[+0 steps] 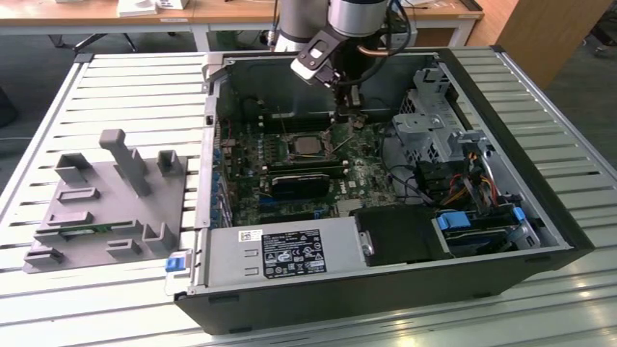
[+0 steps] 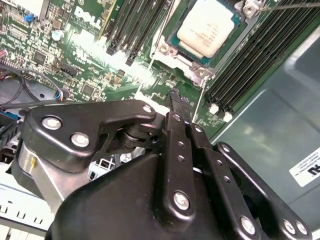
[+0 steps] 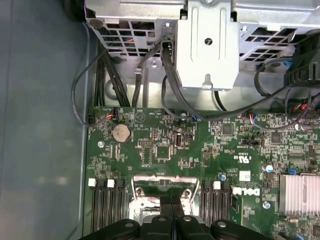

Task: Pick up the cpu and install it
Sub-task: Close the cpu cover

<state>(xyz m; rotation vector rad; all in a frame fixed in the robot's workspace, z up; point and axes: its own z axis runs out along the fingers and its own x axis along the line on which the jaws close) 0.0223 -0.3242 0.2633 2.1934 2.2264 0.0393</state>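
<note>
While the cpu (image 2: pixel 207 27) sat in the socket (image 2: pixel 163 49) near the motherboard's (image 2: pixel 90 65) case-wall edge, your gripper (image 2: pixel 175 96) hung close by, fingers together on nothing; that chip looked light, stiff, fragile, best pinched by opposite rims.

A robotics lab or electronics workshop.
An open computer case (image 1: pixel 386 296) lies on a slatted metal workbench (image 1: pixel 126 87) beside a grey fixture (image 1: pixel 97 210), under a robot arm (image 1: pixel 359 16); wooden desks (image 1: pixel 241 11) stand behind.
</note>
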